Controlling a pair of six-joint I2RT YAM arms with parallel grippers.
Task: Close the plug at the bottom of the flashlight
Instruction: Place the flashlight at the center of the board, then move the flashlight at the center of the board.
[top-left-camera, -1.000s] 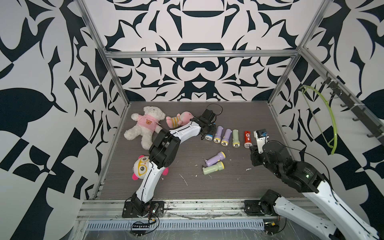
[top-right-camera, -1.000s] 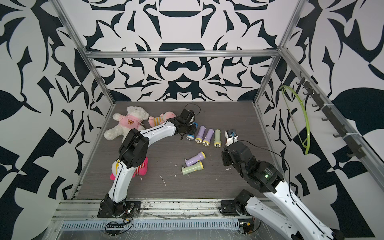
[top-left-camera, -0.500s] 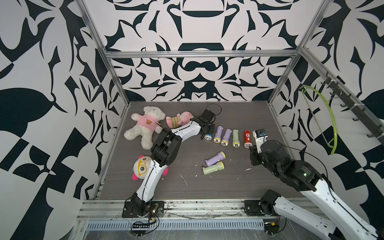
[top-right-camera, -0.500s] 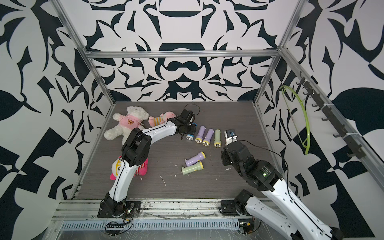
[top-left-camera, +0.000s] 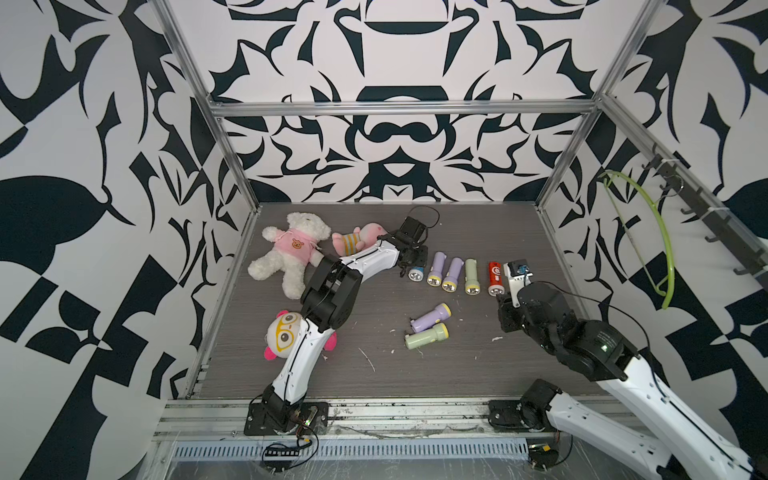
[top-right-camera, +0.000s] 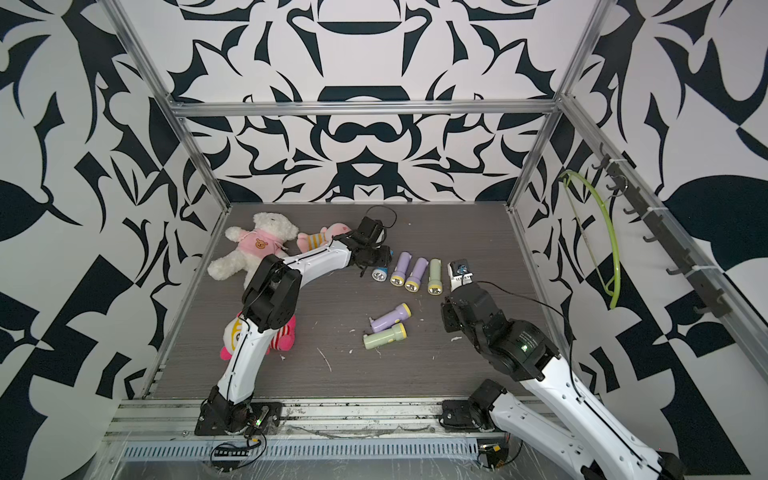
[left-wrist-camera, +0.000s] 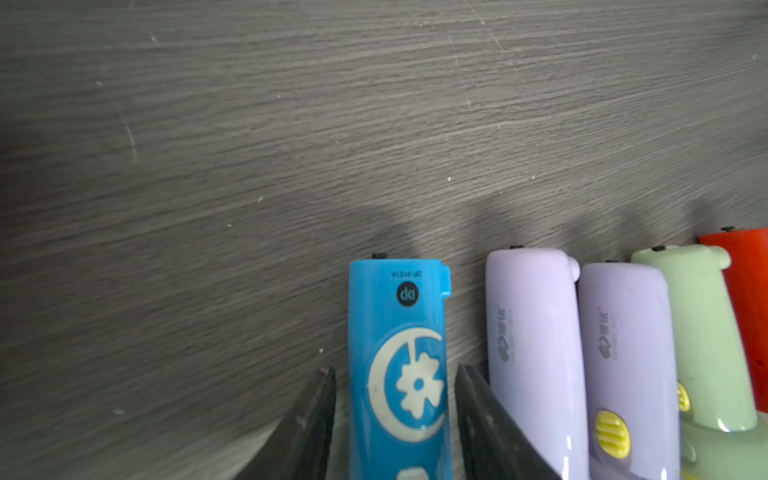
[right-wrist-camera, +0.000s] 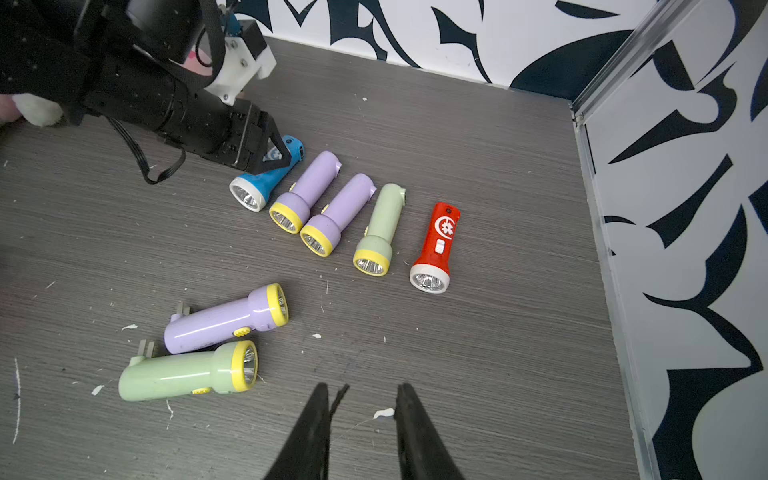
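Left wrist view: left gripper (left-wrist-camera: 395, 369) jaws spread, straddling the blue flashlight (left-wrist-camera: 397, 324) lying flat, slim gaps both sides, lens end cut off. Left arm (top-left-camera: 365, 259) reaches low and long. Right gripper (right-wrist-camera: 363, 385) parted too, well apart from it.

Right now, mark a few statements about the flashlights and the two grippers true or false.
1. The left gripper straddles the blue flashlight. True.
2. The right gripper holds the red flashlight. False: it is empty, and the red flashlight lies on the table.
3. The blue flashlight lies beside a purple flashlight. True.
4. The front purple flashlight and the front green flashlight have their plugs folded in. False: prongs stick out of both.
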